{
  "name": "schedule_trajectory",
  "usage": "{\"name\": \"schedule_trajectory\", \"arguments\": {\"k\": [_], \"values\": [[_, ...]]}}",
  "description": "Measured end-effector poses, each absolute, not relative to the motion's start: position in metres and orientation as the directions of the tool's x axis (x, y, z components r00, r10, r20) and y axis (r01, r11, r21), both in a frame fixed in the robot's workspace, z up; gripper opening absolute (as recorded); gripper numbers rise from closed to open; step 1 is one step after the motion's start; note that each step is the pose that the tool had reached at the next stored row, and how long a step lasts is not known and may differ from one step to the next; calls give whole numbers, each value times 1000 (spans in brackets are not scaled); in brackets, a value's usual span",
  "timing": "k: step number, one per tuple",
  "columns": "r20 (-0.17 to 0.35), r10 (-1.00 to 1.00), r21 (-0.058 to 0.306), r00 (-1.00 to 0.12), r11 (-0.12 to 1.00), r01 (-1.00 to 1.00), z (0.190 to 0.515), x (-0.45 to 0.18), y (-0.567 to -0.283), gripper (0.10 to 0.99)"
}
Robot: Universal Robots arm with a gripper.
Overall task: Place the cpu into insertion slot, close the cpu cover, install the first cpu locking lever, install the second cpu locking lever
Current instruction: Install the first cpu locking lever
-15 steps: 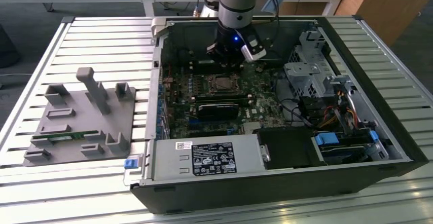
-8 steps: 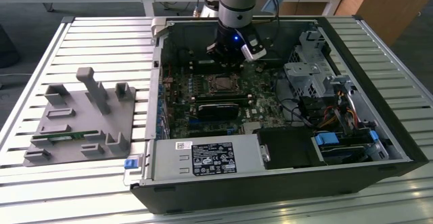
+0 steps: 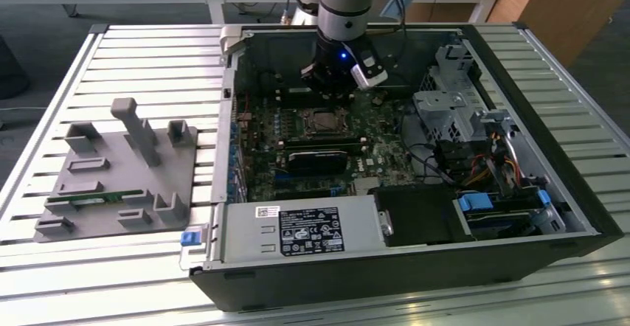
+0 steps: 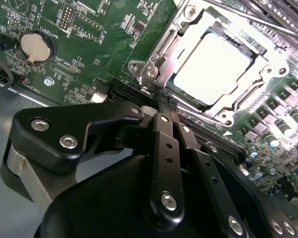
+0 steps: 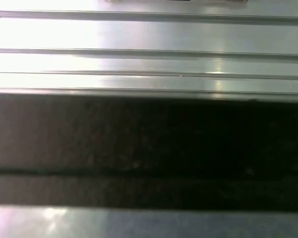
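Observation:
The cpu (image 4: 213, 67) lies in the insertion slot (image 4: 149, 69), its silvery top glaring bright. The cpu cover (image 4: 185, 37) is down flat around it as a silver frame. A thin locking lever (image 4: 248, 17) runs along the socket's far edge. My gripper (image 4: 162, 101) has its black fingers (image 4: 166, 148) pressed together, and their tip sits at the socket's near corner, right by the frame's edge. In the exterior view the gripper (image 3: 335, 90) hangs inside the open case, just behind the socket (image 3: 320, 122) on the green motherboard.
A black graphics card (image 3: 317, 160) lies in front of the socket, with the power supply (image 3: 300, 230) nearer still. Drive cage and cables (image 3: 448, 112) fill the exterior view's right. A grey fixture plate (image 3: 113, 171) stands on the slatted table. A coin battery (image 4: 36, 47) sits on the board.

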State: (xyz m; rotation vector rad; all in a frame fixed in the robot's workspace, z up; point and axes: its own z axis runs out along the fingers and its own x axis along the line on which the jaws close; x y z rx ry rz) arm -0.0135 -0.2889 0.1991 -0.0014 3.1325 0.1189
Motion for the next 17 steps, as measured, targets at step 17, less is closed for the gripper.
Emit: {"name": "schedule_trajectory", "arguments": {"k": [17], "values": [[-7,-1,31,-1000,1000,-1,199,-13,-286,106]]}}
